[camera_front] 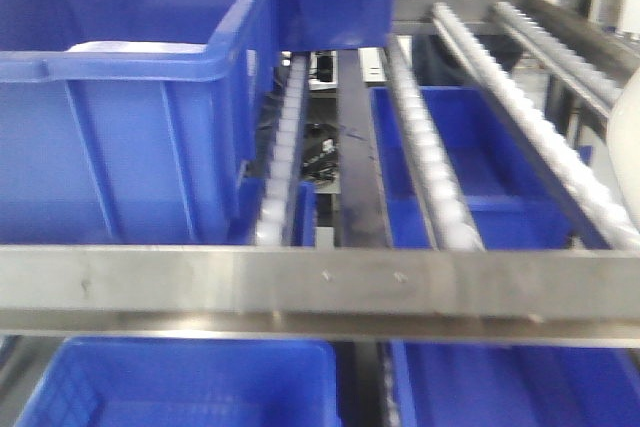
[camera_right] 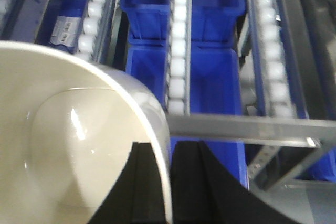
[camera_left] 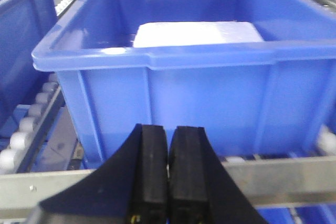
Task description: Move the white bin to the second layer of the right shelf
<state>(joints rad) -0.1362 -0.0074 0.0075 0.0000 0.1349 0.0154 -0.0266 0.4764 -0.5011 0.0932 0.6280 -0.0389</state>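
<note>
My right gripper [camera_right: 169, 182] is pinching the white bin [camera_right: 63, 129] by one wall, near the shelf's front bar [camera_right: 247, 128]. Left gripper [camera_left: 168, 166] is pressed together, empty. With that one-wall grip the bin could tilt and clip the bar.

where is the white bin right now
In the right wrist view the white bin fills the lower left, its wall pinched in the right gripper, beside the steel front bar, with roller rails and blue crates beyond.
</note>
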